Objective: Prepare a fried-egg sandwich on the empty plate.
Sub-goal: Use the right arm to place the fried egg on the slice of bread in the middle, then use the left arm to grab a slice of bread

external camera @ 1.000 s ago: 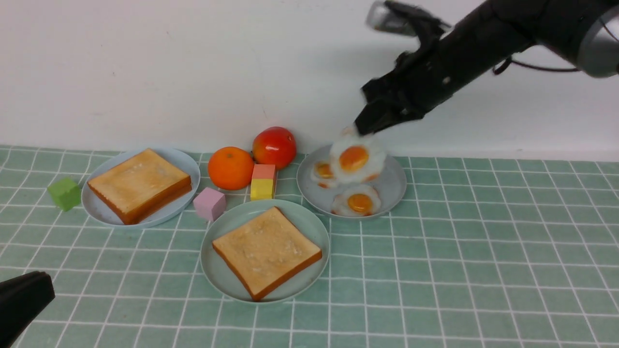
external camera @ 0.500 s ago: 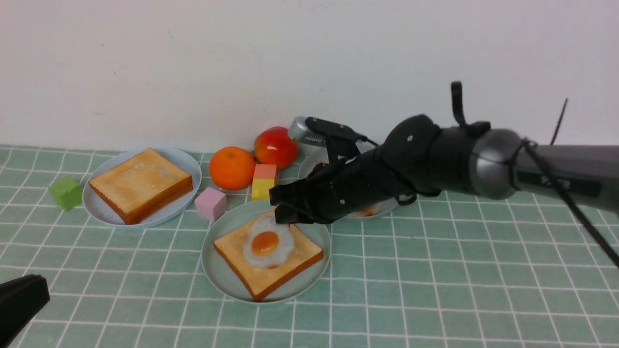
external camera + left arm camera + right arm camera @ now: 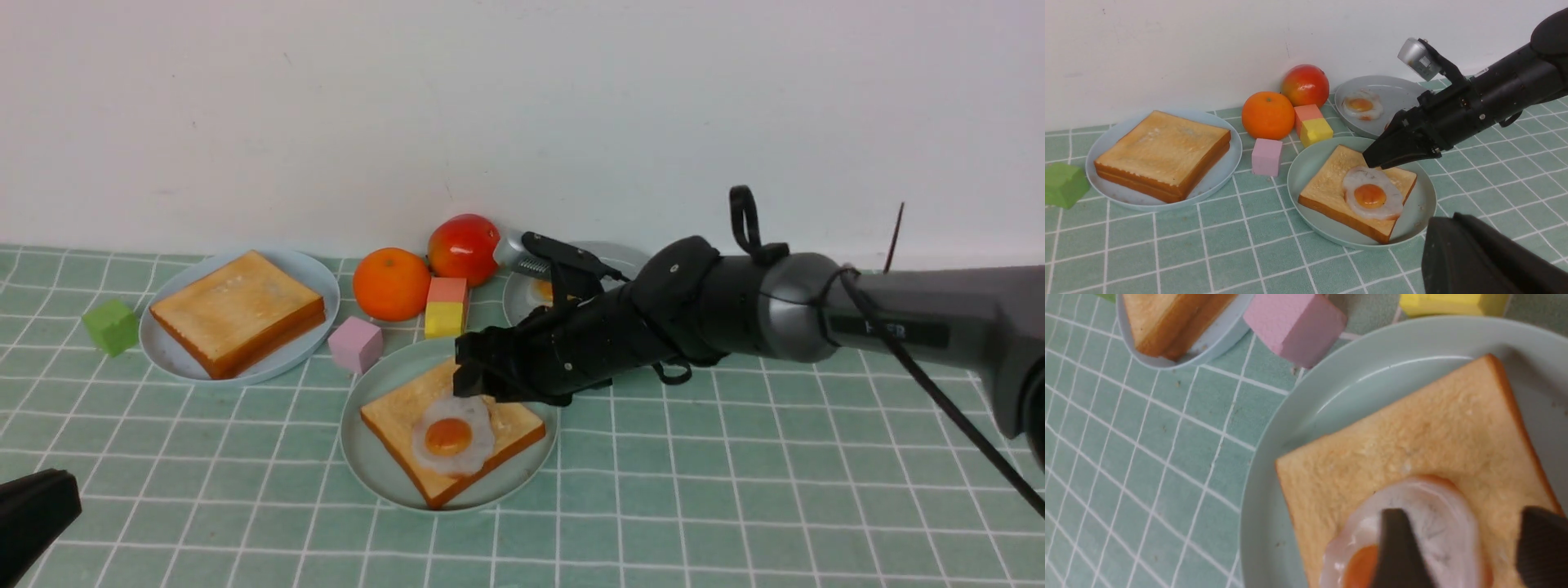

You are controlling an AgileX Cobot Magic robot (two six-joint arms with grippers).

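Egg (image 3: 449,437) lies flat on toast (image 3: 400,412) in mint plate (image 3: 359,445). Right gripper (image 3: 482,390) is just over its far edge, fingers spread, gripping nothing. Second slice (image 3: 237,309) sits far left on blue plate (image 3: 167,355), nearer left gripper (image 3: 33,506), which is shut.

The right arm (image 3: 816,318) stretched in from the right, nearly level and low over the table, with its wrist angled down toward the centre and the right gripper (image 3: 478,380) at its lowest point. In the right wrist view its two dark fingers (image 3: 1396,547) stood apart. Only a dark edge of the left gripper (image 3: 33,514) showed at the near left corner, and its jaws were shut.
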